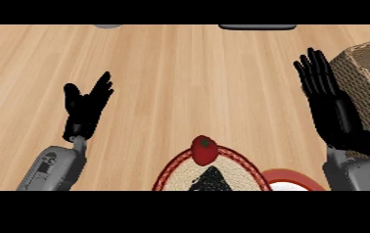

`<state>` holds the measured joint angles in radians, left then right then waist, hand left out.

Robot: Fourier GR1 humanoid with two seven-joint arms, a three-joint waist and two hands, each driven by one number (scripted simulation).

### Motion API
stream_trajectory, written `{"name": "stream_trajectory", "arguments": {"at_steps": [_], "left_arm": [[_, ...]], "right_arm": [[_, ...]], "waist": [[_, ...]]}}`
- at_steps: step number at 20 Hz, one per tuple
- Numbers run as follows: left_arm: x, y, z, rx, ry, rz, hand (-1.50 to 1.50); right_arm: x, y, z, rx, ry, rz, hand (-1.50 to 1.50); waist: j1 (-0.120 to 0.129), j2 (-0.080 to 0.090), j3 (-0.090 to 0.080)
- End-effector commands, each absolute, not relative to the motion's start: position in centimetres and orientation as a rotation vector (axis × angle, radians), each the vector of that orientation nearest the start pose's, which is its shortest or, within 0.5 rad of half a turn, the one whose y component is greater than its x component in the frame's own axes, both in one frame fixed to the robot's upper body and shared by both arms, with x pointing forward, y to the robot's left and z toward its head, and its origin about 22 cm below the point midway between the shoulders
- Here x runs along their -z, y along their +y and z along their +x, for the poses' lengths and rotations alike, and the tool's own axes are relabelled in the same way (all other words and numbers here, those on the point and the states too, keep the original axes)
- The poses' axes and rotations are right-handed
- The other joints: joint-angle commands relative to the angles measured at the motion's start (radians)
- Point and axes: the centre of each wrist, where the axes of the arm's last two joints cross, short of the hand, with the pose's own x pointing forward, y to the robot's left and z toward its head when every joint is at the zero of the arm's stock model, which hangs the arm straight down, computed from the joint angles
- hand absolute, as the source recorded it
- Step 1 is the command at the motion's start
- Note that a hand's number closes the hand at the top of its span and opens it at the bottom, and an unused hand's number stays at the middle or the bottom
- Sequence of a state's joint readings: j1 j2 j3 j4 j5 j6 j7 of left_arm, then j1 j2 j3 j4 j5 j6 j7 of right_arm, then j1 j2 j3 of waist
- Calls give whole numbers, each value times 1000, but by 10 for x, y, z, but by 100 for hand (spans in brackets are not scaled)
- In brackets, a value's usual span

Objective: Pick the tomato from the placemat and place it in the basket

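A light wooden table point(188, 80) fills the view, its grain running up and down. At 6 o'clock, against the lower edge, lies a round woven placemat point(235, 167) with a red rim and a dark patch in its middle. The tomato point(204, 150) sits on the mat's far part, close to the rim, red with a small green stem on top, and neither hand touches it. The basket point(354, 68), brown and woven, stands at 3 o'clock and is cut off by the right edge, well apart from the tomato. The right hand point(329, 102) is open, fingers straight and pointing toward 12 o'clock, just beside the basket's left side; whether they touch cannot be told. The left hand point(86, 104) shows at 9 o'clock, also open, fingers up and slightly spread, holding nothing. At 5 o'clock, just beside the mat, the edge of a red-rimmed white plate point(289, 178) peeks in.
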<state>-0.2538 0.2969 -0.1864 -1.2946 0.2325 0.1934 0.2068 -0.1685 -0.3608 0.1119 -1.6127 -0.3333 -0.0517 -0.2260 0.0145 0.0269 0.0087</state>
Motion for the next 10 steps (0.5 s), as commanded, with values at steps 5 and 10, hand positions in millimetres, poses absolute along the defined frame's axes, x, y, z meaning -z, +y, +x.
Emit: {"name": "stream_trajectory", "arguments": {"at_steps": [5,10], "left_arm": [[-45,256,319,154,-1446,150,0],[-39,274,313,145,-1414,135,0]], "right_arm": [[-41,-203,322,46,-1695,716,150],[-59,-146,320,-646,-1828,953,-150]], "waist": [[104,8,1],[88,-12,-7]]}}
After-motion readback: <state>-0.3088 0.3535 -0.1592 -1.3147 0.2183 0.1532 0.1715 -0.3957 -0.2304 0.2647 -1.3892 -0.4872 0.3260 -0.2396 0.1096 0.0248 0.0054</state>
